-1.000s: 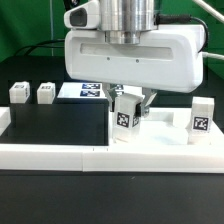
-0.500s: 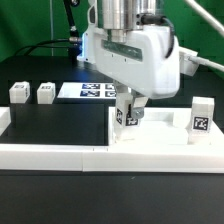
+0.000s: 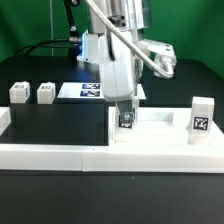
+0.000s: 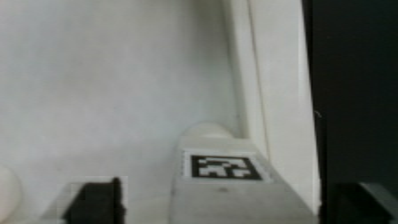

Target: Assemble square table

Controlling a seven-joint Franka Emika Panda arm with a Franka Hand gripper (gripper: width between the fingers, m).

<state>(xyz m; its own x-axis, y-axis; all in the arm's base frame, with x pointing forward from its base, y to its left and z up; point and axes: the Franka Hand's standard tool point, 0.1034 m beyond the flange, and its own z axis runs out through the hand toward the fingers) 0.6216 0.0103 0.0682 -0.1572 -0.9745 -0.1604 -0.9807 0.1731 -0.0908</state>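
The white square tabletop [image 3: 165, 128] lies flat at the exterior view's right, behind the low border wall [image 3: 100, 153]. A short white tagged leg [image 3: 127, 122] stands upright on the tabletop's corner toward the exterior view's left. My gripper [image 3: 127, 112] hangs straight over it, turned edge-on. In the wrist view the leg [image 4: 222, 165] sits between the dark fingers [image 4: 98, 200], with a visible gap beside it, so the gripper [image 4: 228, 205] is open around the leg. Another leg [image 3: 201, 115] stands at the right, and two more legs [image 3: 18, 92] [image 3: 45, 92] lie flat at the left.
The marker board [image 3: 80, 90] lies flat behind the arm. The black table surface [image 3: 55, 125] stretches left of the tabletop. Cables hang behind the arm at the back, and a white hose hangs in front of it.
The wrist has turned from broadside to edge-on over the leg. The jaws have spread and let go of the leg, which stays upright on the tabletop corner.
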